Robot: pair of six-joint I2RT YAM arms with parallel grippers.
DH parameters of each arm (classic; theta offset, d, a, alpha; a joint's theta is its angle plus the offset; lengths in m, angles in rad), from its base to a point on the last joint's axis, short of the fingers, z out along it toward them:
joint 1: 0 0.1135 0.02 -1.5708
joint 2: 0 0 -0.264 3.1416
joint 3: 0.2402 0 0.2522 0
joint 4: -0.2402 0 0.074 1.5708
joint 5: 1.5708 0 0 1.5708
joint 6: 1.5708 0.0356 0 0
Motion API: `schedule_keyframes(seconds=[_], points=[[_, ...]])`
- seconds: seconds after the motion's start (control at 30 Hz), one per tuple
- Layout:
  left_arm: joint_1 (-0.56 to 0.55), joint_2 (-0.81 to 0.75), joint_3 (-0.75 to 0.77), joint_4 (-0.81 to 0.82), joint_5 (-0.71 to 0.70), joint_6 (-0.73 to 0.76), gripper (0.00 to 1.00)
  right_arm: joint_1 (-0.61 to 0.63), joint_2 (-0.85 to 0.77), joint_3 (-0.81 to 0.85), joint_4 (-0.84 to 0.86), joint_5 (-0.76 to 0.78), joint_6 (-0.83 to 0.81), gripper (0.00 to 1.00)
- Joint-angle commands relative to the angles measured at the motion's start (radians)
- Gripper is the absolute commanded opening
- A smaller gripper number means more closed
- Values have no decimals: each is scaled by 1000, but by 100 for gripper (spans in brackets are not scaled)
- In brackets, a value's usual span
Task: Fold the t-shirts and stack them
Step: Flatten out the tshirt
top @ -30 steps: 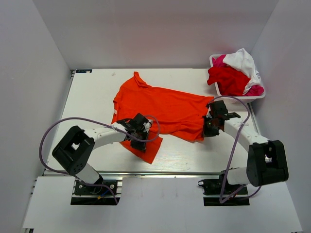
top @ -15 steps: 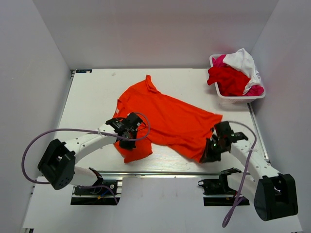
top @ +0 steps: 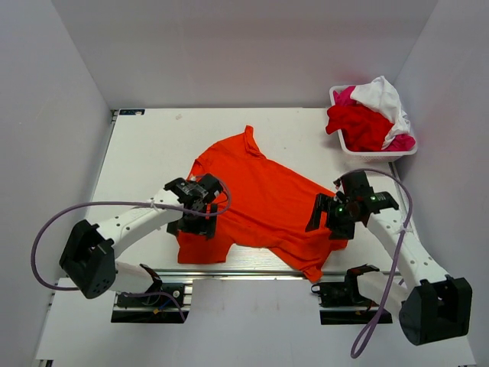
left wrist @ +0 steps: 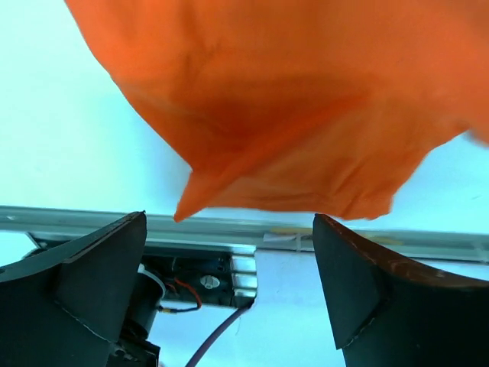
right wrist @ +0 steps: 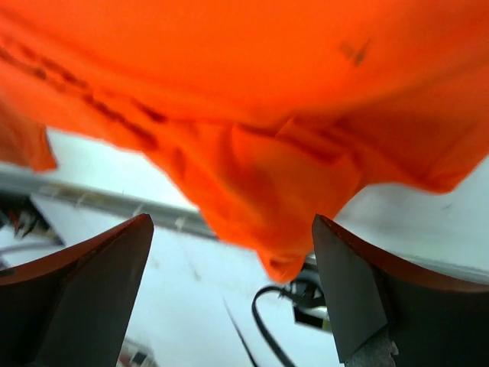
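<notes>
The bright orange t-shirt (top: 263,199) lies spread on the white table, its collar toward the left and its hem toward the right, one hem corner over the near edge. My left gripper (top: 197,228) is above the shirt's near-left corner and my right gripper (top: 324,219) above its near-right part. In the left wrist view the left gripper (left wrist: 229,218) is open and the orange cloth (left wrist: 290,115) lies beyond the fingers, free of them. The right gripper (right wrist: 231,218) is also open; a loose fold of the shirt (right wrist: 260,153) droops between its fingertips, touching neither.
A white basket (top: 374,155) at the far right corner holds the red (top: 359,126), pink (top: 344,96) and white (top: 380,95) t-shirts in a heap. A metal rail (top: 244,272) runs along the table's near edge, with both arm bases and purple cables below it.
Both grippers dragged the orange shirt toward the near edge, then opened and let it go. The shirt has turned, its collar now further right.
</notes>
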Motion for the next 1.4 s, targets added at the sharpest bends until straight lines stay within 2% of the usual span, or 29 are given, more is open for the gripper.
schedule_keyframes(seconds=[0.0, 0.1, 0.2, 0.33, 0.5, 0.57, 0.77, 1.03, 1.2, 1.37], points=[[2, -35, 105, 12, -91, -8, 100, -2, 46, 52, 61, 142, -4, 90], [2, 0, 190, 109, -142, 21, 100, -4, 109, 53, 135, 191, 22, 90], [11, 104, 292, 245, -168, 115, 100, -7, 232, 81, 169, 247, 24, 90], [31, 299, 445, 333, -177, 205, 100, -11, 388, 115, 242, 303, 24, 90], [79, 573, 602, 416, -70, 257, 100, -11, 497, 155, 328, 320, 15, 90], [103, 644, 675, 416, -59, 268, 100, -10, 560, 182, 341, 330, -2, 90], [172, 828, 763, 448, -13, 288, 100, -10, 688, 271, 448, 324, -25, 90], [298, 922, 789, 422, -38, 288, 100, -5, 862, 486, 592, 147, -116, 90], [395, 977, 789, 375, -72, 262, 100, 3, 1021, 670, 621, 28, -136, 90], [491, 977, 771, 365, -94, 249, 100, 26, 1085, 843, 605, -87, -174, 90]])
